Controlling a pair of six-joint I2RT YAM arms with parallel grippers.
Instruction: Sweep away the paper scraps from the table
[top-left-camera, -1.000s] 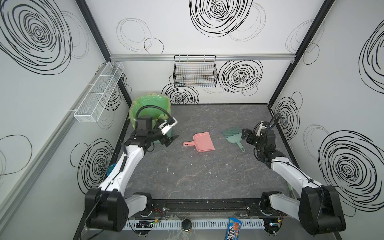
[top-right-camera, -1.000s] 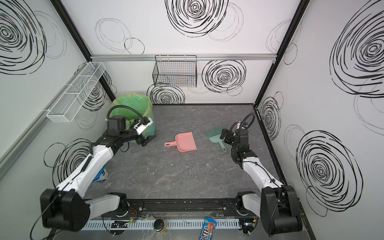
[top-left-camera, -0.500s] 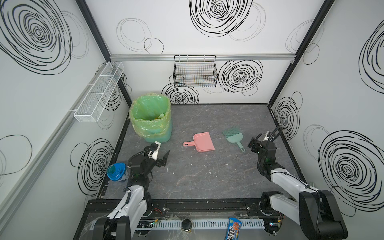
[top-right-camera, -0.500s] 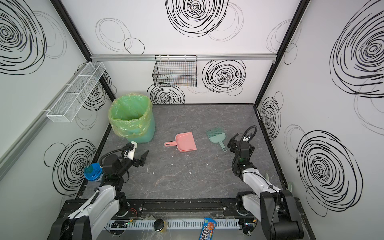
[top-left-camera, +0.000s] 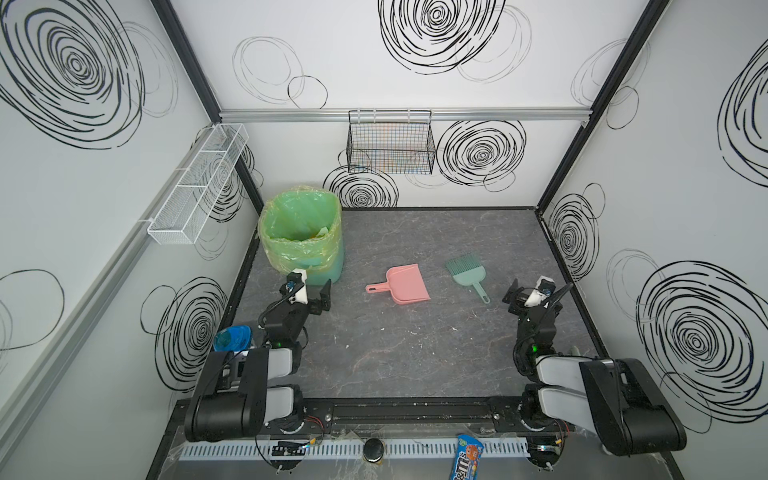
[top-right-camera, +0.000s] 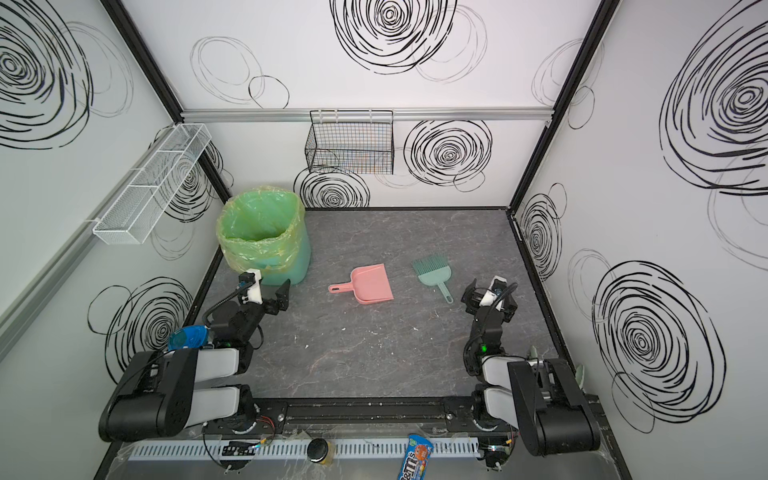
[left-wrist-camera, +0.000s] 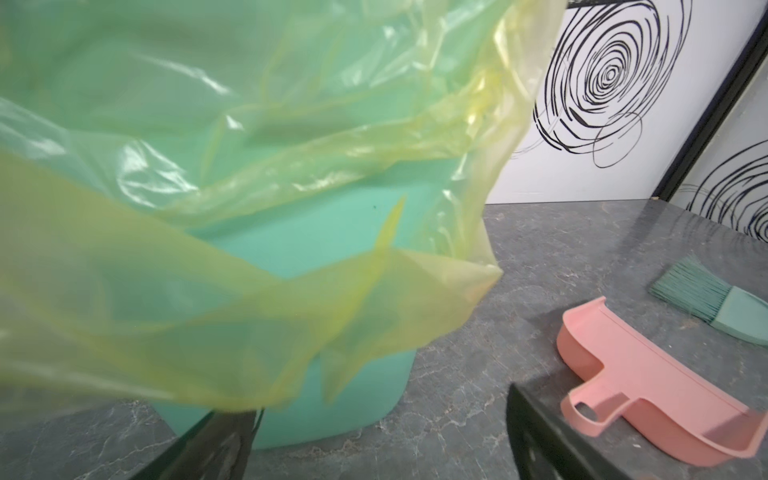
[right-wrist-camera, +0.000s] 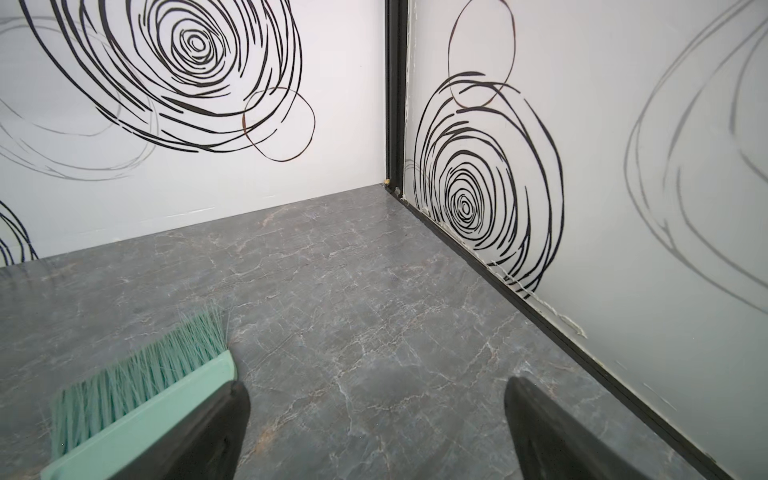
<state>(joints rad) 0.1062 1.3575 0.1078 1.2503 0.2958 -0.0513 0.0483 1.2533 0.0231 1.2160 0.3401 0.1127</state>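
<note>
paper scraps (top-left-camera: 319, 232) show only as a few pale and orange bits down inside the green bin (top-left-camera: 291, 257) in a top view; none lie on the table (top-left-camera: 415, 365), so the sweeping looks done. in both top views the pink dustpan (top-left-camera: 405, 284) and the green brush (top-left-camera: 467, 270) lie flat near the middle, apart from each other. a few tiny white flecks (top-left-camera: 417, 333) dot the table nearer the arms, though i cannot tell what they are. the left gripper (top-left-camera: 313, 295) sits low just beside the bin and the right gripper (top-left-camera: 532, 296) near the brush handle, both spread wide and holding nothing. in the left wrist view the left gripper (left-wrist-camera: 374, 449) faces the bin, and the yellow-green bag (left-wrist-camera: 249, 291) hangs down over one finger (left-wrist-camera: 216, 444). the likely trouble is there: a forward or sideways move could snag the loose bag, drag or tip the bin and spill the scraps onto the table. in the right wrist view the right gripper (right-wrist-camera: 374, 440) is spread over bare table, one finger (right-wrist-camera: 208, 432) overlapping the brush (right-wrist-camera: 141, 386) only in this view; it is above the table and clear of the brush. a careless swing down there could knock the brush across the table.
</note>
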